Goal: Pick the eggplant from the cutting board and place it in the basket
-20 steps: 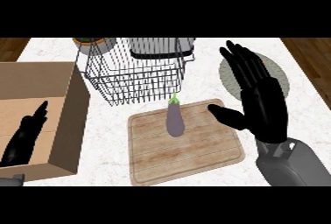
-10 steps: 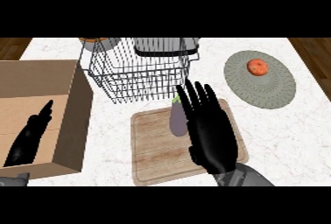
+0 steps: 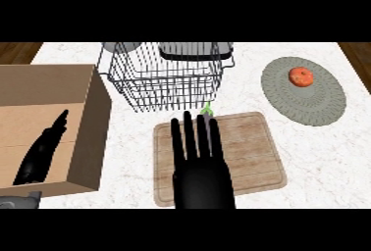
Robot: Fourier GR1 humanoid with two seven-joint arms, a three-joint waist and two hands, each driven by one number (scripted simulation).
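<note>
White marble counter (image 3: 319,162): wooden cutting board (image 3: 250,152), wire basket (image 3: 170,78) behind it, open cardboard box (image 3: 91,137) left, grey plate (image 3: 304,105) right.

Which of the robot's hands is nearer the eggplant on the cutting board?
Right. The right hand lies over the eggplant, hiding all but its green stem; the left hand rests far left, over the cardboard box.

Basket (image 3: 174,88) behind cutting board (image 3: 250,152); box (image 3: 29,98) L, plate (image 3: 311,105) R (fruit (image 3: 301,76) on it).
</note>
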